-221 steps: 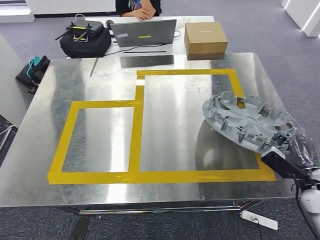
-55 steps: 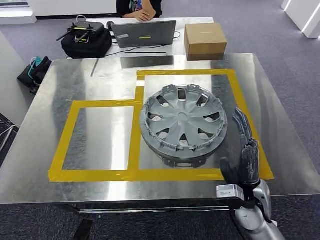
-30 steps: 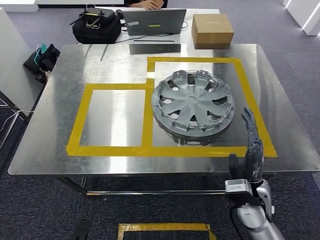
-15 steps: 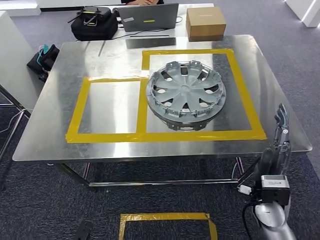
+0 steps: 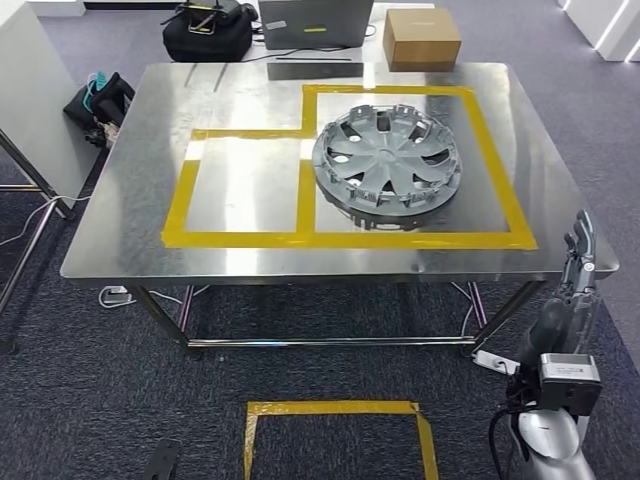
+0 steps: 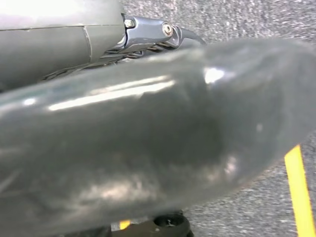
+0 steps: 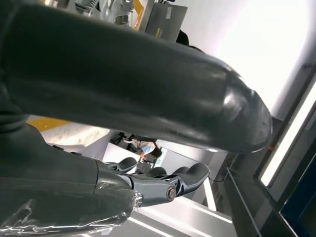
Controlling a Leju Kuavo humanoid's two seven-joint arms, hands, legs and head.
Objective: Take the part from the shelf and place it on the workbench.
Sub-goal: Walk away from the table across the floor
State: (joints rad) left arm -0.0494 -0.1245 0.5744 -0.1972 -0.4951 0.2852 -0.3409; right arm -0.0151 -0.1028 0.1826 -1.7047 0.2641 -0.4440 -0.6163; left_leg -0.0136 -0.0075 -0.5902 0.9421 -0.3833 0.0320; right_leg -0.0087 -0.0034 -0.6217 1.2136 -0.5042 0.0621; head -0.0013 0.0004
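Observation:
The part is a grey hubcap [image 5: 386,158]. It lies flat on the steel workbench [image 5: 249,95], inside the larger of two yellow-taped rectangles [image 5: 494,160]. My right hand [image 5: 570,310] is held up by the bench's near right corner, fingertips above its edge, with fingers straight and nothing in it. In the right wrist view that hand's thick thumb [image 7: 111,84] and its straight fingers [image 7: 164,180] hold nothing. My left hand [image 6: 149,138] hangs over the carpet, its thumb blurred and close to the camera, with nothing in its grasp.
Behind the bench stand a laptop [image 5: 315,22], a cardboard box [image 5: 421,38] and a black bag [image 5: 207,30]. Another bag [image 5: 106,100] and a white panel [image 5: 30,90] are at the left. A yellow tape outline [image 5: 336,440] marks the carpet in front; a power strip [image 5: 494,360] lies under the bench.
The whole view has pulled back from the bench, so the camera moved. My right hand has come off the tabletop and is held up by its near right corner. The hubcap stays in its taped rectangle.

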